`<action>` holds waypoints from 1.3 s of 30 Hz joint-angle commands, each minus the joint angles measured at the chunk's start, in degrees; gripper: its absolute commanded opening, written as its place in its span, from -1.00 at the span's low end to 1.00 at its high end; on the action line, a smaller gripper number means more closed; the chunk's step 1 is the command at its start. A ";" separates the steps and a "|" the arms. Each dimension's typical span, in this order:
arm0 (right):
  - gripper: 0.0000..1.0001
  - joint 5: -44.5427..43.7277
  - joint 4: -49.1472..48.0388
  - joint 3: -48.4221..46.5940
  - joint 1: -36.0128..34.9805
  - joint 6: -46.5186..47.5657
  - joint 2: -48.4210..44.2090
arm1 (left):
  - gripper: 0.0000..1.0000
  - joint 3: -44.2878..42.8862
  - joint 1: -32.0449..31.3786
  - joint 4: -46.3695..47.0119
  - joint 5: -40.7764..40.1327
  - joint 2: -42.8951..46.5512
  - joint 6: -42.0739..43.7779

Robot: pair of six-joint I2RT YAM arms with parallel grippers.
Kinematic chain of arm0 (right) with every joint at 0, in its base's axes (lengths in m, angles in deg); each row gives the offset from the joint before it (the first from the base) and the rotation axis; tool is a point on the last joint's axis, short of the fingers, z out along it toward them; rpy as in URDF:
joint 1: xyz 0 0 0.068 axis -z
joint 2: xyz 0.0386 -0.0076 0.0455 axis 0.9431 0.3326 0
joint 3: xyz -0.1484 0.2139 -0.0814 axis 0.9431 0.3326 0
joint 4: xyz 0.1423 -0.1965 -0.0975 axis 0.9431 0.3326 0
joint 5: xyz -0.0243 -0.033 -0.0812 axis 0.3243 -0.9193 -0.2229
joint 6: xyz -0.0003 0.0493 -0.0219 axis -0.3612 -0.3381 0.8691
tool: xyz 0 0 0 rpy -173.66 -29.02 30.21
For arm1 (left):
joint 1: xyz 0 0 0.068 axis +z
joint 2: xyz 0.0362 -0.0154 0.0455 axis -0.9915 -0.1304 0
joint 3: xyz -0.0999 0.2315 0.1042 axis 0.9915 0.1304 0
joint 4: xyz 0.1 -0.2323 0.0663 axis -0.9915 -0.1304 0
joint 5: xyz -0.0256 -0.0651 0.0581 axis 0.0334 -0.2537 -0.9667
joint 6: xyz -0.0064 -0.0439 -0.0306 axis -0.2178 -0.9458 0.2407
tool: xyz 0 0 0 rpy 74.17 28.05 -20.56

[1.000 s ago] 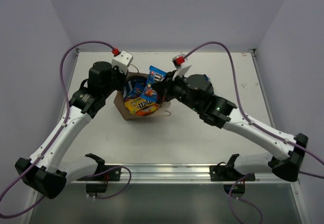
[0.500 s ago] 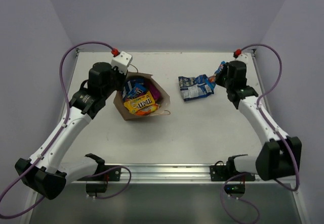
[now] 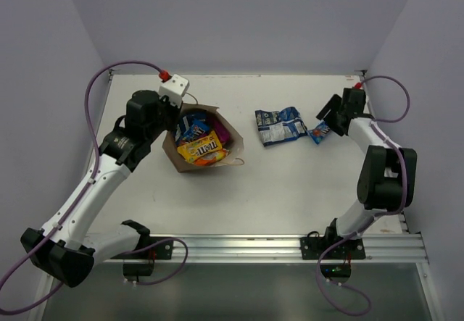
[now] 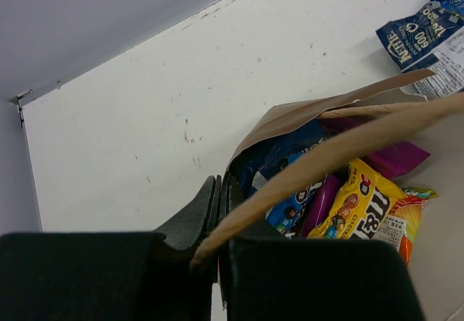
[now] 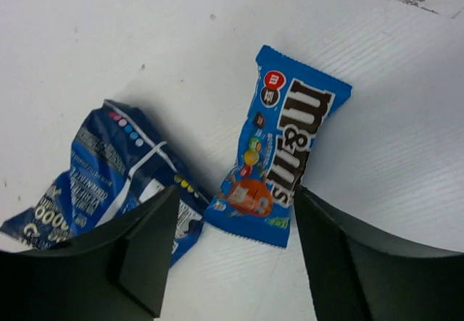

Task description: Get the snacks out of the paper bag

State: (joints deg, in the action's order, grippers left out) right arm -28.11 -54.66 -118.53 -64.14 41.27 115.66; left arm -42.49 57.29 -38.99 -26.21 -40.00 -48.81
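My right gripper (image 5: 235,190) stood with jaws apart, empty, above the small blue packet (image 5: 286,147), which lay at the right of the frame beside the blue chip bag (image 3: 279,125). That made two snacks out. My left gripper (image 4: 221,198) was clamped on the rim of the paper bag (image 3: 235,147), left of centre. The yellow packet (image 3: 201,147) and the others inside were left to do.

My left arm stretched toward the table's (image 3: 290,183) far left, left gripper (image 4: 221,190) pinched tight on the paper bag (image 4: 312,114) rim, right arm doubled back to the far right corner, right gripper (image 5: 232,190) facing down, jaws spread wide.
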 commanded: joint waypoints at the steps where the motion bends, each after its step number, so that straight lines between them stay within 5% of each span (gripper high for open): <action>1: 0.39 4.15 1.72 -1.06 -1.51 0.51 -9.08 | -1.00 -0.21 -0.19 7.43 -0.57 2.69 0.49; 6: 0.47 11.51 2.60 0.88 -12.56 5.33 -21.91 | -1.00 -0.13 -0.19 7.52 0.13 2.51 0.75; 13: 0.46 23.39 -0.83 -3.86 -33.23 26.77 -31.68 | -1.00 -0.12 -0.19 7.70 0.92 2.51 1.63; 18: 0.48 28.06 6.17 -12.64 -44.04 45.91 -25.46 | -1.00 -1.09 -0.10 7.70 2.77 2.16 2.68; 25: 0.49 23.68 12.18 -19.59 -54.59 62.72 -14.29 | -1.00 -1.71 -0.19 7.78 4.96 1.37 3.30; 39: 0.52 16.03 -3.45 -14.68 -58.38 67.40 -0.75 | -1.00 0.84 -0.19 9.54 5.93 2.95 4.71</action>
State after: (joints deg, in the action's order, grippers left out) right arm -9.05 -51.40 -133.66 -122.58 106.64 113.21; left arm -41.55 57.29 -37.87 -22.14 -39.39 -45.58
